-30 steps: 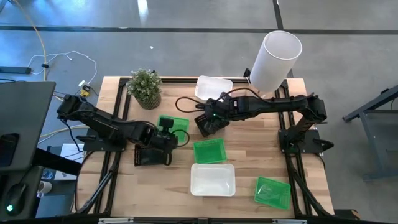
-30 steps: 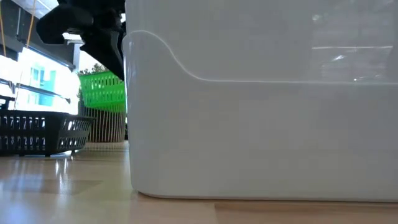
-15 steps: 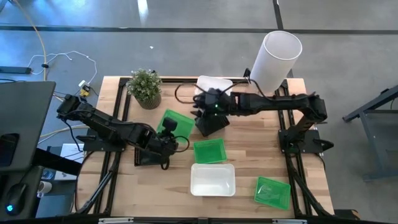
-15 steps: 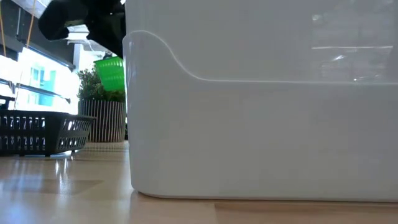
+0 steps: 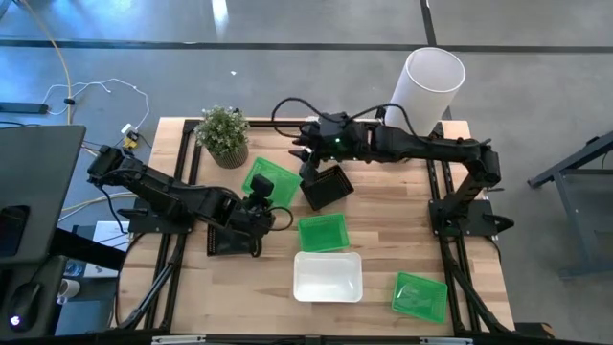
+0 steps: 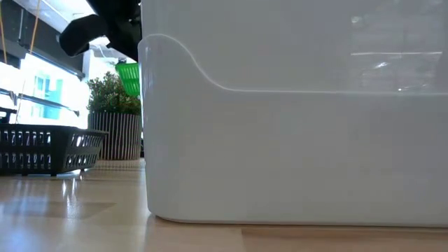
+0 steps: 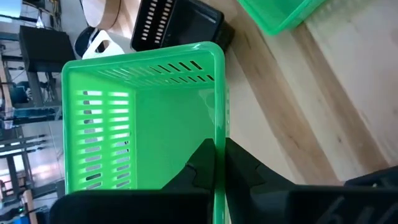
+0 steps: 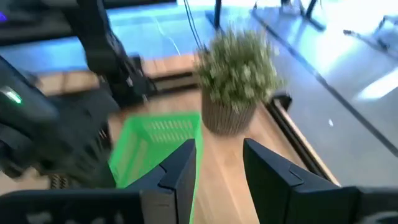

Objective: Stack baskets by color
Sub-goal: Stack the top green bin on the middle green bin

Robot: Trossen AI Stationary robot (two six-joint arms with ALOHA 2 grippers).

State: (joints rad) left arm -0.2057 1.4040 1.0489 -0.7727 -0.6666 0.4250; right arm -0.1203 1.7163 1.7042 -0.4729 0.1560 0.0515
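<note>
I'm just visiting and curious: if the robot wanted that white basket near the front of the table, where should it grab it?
Probably from straight above, pinching one long side wall. The white basket lies flat, open side up, with bare wood around it, so its thin rim is exposed; the green basket behind crowds the far edge, so the near wall looks easier.

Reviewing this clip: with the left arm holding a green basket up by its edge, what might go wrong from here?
The left gripper pinches only one thin wall of the lifted green basket, so it may swing or slip when moved.

The right gripper, open and empty, hangs close by over the black basket; the arms might clash.

The potted plant stands near the raised basket and could be knocked.
</note>
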